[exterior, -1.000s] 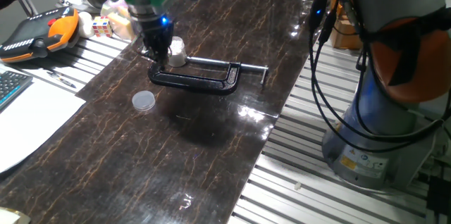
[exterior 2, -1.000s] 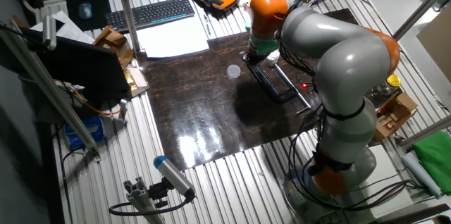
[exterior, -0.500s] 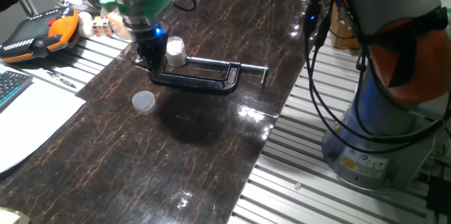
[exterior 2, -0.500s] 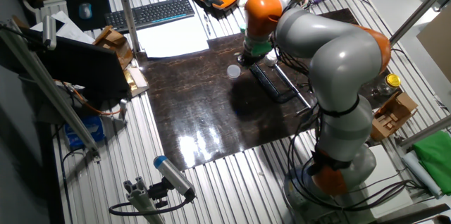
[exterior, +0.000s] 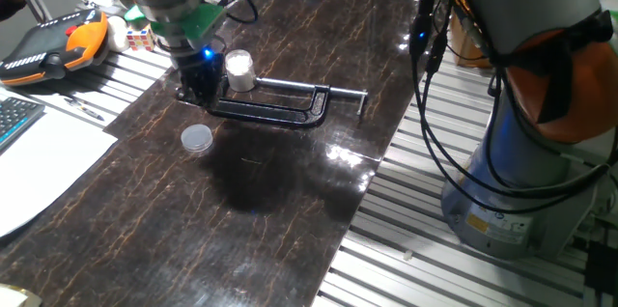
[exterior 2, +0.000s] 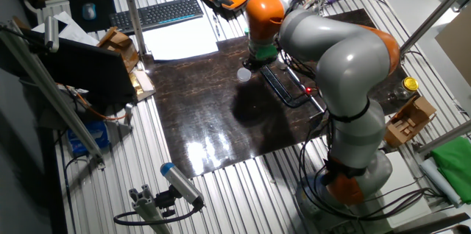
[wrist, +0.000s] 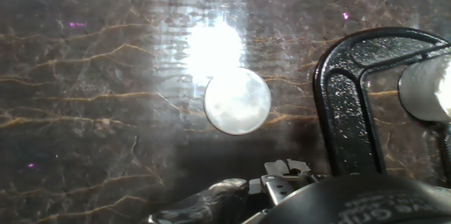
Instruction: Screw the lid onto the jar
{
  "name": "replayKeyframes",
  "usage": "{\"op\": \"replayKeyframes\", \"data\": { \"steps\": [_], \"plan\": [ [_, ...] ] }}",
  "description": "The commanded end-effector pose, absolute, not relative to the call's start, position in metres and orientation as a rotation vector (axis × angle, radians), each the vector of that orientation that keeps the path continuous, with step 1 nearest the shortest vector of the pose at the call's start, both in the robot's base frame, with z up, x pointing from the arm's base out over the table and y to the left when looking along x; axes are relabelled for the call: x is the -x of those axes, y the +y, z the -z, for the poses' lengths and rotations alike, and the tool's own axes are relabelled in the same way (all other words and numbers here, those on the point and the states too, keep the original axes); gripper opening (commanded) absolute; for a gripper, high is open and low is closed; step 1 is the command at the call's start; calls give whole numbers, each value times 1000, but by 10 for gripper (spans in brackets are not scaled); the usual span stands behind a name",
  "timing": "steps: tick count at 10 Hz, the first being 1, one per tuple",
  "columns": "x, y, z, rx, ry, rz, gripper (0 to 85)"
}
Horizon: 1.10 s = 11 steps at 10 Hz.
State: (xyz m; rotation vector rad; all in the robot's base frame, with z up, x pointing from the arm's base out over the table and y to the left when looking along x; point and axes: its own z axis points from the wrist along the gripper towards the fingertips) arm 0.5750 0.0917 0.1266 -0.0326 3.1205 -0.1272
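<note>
Since a second ago my gripper (exterior: pixel 196 92) has slid left and nearer, off the jar (exterior: pixel 238 70) and toward the lid (exterior: pixel 197 137). Fingers: I cannot tell how wide they stand; in the hand view only a dark bit of the hand shows at the bottom edge, and the fixed views are too small to show the gap. They hold nothing that I can see.

Progress, my read: early. Lid lies flat on the tabletop (exterior: pixel 290 181), left of the C-clamp (exterior: pixel 275 106) and apart from it, not yet picked. Hand view has the lid (wrist: pixel 237 101) near centre, so I judge I am lining up over it. Jar stands at the far left end of the clamp, touching or just beside it; I can't say which. Left to do: grasp lid, carry to jar, seat, turn.

Around: orange pendant (exterior: pixel 43 46) and a dice-like cube (exterior: pixel 140 37) off the far left edge, keyboard (exterior 2: pixel 156 15) and paper (exterior 2: pixel 180 43) in the other fixed view, all well apart. Clamp frame (wrist: pixel 352 111) sits just right of the lid, so fingers closing that side may clip it.
</note>
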Motion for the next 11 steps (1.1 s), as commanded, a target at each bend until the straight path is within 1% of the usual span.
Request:
{"op": "replayKeyframes", "data": {
  "steps": [1, 2, 11],
  "plan": [
    [-577, 92, -119, 31, 3117, 103, 7],
    [-578, 90, -111, 38, 3109, 96, 7],
    [-575, 94, -110, 90, 3107, 61, 7]
  ]
}}
